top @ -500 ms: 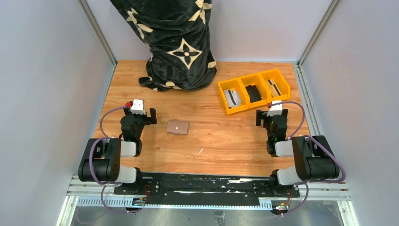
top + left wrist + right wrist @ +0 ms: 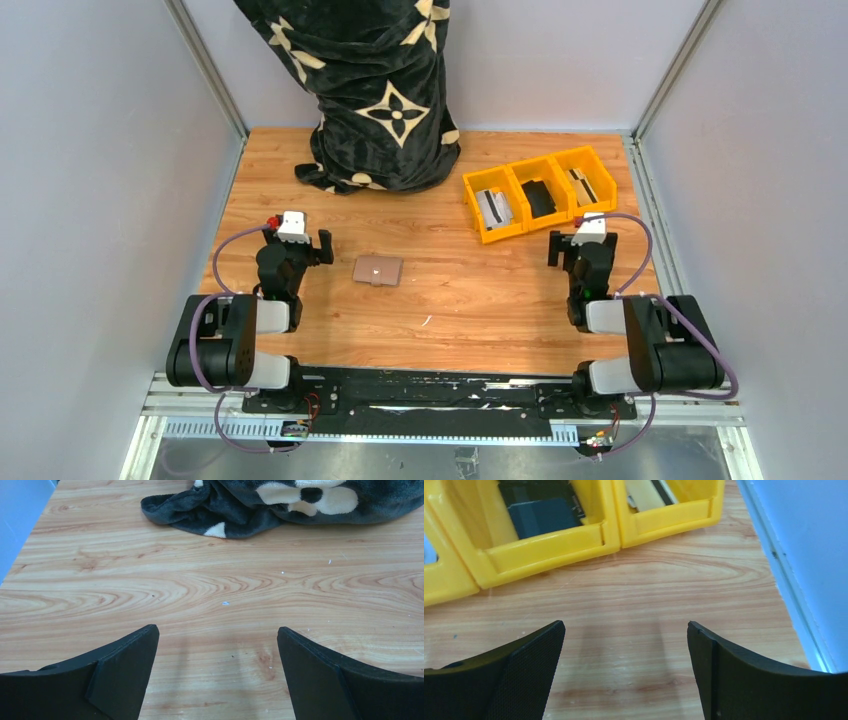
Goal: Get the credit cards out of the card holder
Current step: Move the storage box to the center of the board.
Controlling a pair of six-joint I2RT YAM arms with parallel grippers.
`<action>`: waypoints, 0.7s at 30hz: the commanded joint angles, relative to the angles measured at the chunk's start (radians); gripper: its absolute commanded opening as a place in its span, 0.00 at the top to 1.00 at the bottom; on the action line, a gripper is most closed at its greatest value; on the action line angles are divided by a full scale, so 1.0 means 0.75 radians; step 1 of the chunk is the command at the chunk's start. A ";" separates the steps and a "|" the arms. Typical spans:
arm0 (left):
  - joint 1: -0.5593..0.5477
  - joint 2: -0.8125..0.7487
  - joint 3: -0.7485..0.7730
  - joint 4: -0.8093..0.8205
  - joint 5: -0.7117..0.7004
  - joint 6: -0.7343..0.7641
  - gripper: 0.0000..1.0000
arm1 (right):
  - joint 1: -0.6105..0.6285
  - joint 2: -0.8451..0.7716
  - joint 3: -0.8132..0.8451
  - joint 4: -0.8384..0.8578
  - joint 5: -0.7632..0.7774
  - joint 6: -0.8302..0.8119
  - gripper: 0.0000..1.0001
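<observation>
The brown card holder [image 2: 379, 270] lies shut and flat on the wooden table, left of centre, with a tiny stud on its face. No credit cards show in it; they are hidden. My left gripper [image 2: 300, 232] sits to the left of the card holder, open and empty; in the left wrist view [image 2: 218, 645] its jaws stand wide apart over bare wood. My right gripper [image 2: 580, 240] is at the right, near the yellow bin, open and empty; it shows the same in the right wrist view [image 2: 625, 640]. The card holder is not in either wrist view.
A yellow three-compartment bin [image 2: 540, 192] stands at the back right, with a black wallet-like item [image 2: 539, 197] in its middle compartment; its front wall fills the top of the right wrist view [image 2: 549, 545]. A dark patterned blanket [image 2: 375, 90] hangs at the back; its hem shows in the left wrist view [image 2: 280, 505]. Pale walls enclose the table.
My right arm has shifted slightly to the right and its cable loop has moved. The left arm and the card holder have not moved.
</observation>
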 commanded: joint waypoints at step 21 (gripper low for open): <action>0.110 -0.294 0.940 -1.577 0.229 0.059 0.00 | -0.061 -0.122 0.827 -1.114 -0.132 0.595 0.11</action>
